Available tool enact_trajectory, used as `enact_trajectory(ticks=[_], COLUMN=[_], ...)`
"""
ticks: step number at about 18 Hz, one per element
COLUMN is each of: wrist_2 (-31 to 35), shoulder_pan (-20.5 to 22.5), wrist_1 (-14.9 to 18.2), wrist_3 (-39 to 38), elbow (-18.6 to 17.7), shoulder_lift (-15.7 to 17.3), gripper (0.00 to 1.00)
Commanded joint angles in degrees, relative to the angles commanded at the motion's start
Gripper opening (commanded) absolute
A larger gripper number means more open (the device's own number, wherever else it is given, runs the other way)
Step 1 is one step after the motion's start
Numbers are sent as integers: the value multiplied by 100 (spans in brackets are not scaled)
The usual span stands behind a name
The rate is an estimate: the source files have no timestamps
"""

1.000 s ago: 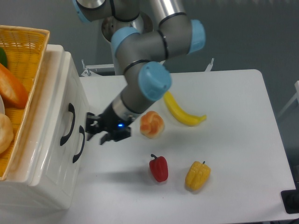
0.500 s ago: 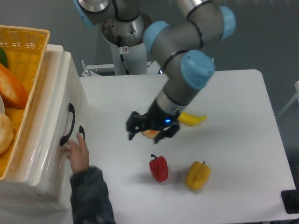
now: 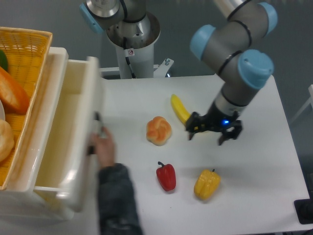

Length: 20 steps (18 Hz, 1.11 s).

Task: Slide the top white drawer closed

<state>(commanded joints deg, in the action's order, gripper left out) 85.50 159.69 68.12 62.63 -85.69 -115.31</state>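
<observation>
The top white drawer [image 3: 61,132] stands pulled out to the right from the white cabinet, with its hollow inside showing. A person's hand [image 3: 102,146] in a dark sleeve grips its front panel [image 3: 90,98] and covers most of the black handle. My gripper [image 3: 205,138] is far to the right, high over the table next to the banana [image 3: 179,108]. Its jaws are apart with nothing between them. It is well away from the drawer.
A yellow wicker basket [image 3: 24,54] with bread sits on top of the cabinet. On the table lie a bread roll [image 3: 159,130], a red pepper [image 3: 166,176] and a yellow pepper [image 3: 207,183]. The arm's base [image 3: 129,29] stands at the back.
My gripper has moved from the drawer fronts rightward across the table to the banana. A hand came in and pulled the top drawer out from shut to open.
</observation>
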Motion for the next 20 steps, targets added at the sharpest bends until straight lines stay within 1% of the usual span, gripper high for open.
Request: enact_trajectory(ticks=[3, 6, 9, 11, 13, 15, 20], wrist_2=[81, 107, 107, 133, 133, 142, 142], shoulder_pan=[272, 554, 748, 853, 906, 933, 1187], wrist_1=[-45, -106, -492, -519, -572, -581, -581], wrist_3=[967, 1812, 2278, 2621, 2693, 2728, 3140], elbow=[44, 175, 246, 316, 386, 422, 431], shoulder_lift=[-123, -237, -360, -483, -606, -616, -580], gripper=[100, 100, 100, 100, 100, 100, 100])
